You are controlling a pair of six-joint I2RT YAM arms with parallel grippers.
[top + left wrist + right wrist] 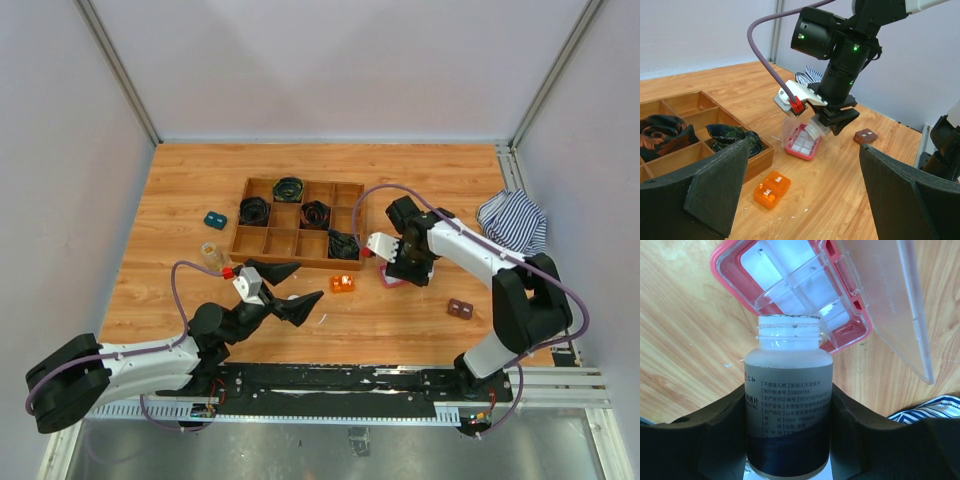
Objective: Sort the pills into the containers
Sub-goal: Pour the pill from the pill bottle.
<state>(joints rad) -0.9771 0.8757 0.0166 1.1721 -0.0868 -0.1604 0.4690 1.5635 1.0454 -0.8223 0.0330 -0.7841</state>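
Right end effector (788, 440) is clamped on the uncapped bottle (788, 385), mouth tipped over the pink box (717, 265) with its clear lid (890, 305) swung open. The box sits on the desk (180, 190) just right of the wooden tray (300, 222), with the striped cloth (512, 220) further right. Left end effector (292, 290) hovers with fingers wide apart and nothing in it; the orange pill case (342, 284) lies between it and the box. The clear vial (211, 255) stands by the tray's near-left corner, with a teal piece (215, 219) beyond it and a brown piece (460, 309) lying alone at near right.
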